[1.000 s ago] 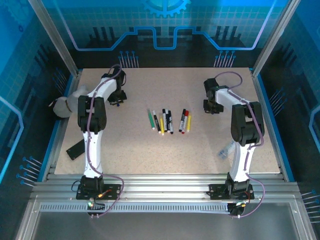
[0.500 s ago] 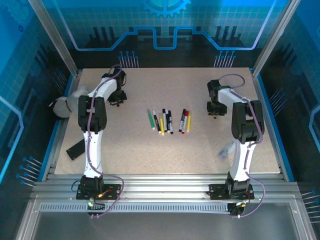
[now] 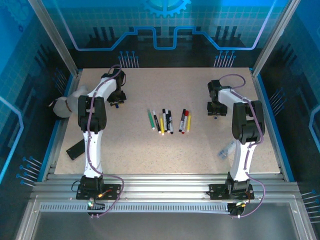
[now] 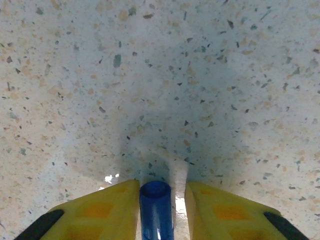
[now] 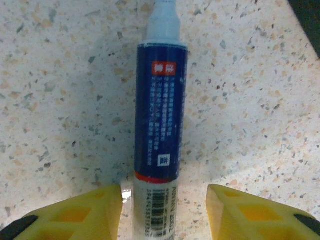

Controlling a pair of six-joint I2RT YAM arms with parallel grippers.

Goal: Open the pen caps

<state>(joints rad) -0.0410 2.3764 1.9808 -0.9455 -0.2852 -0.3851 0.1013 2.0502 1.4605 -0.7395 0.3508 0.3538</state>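
Both grippers are down low over the speckled stone-look tabletop, each with its jaws apart around a pen part.

The left gripper has its yellow jaws only narrowly parted. A small blue plastic cap sits between them, close against the left finger, with a sliver of gap on the right. The right gripper stands wider, straddling a white marker pen with a dark blue label. That pen lies flat on the table, clear of both fingers, its pale end pointing away. The row of slim coloured marker pens lies mid-table between the two arms.
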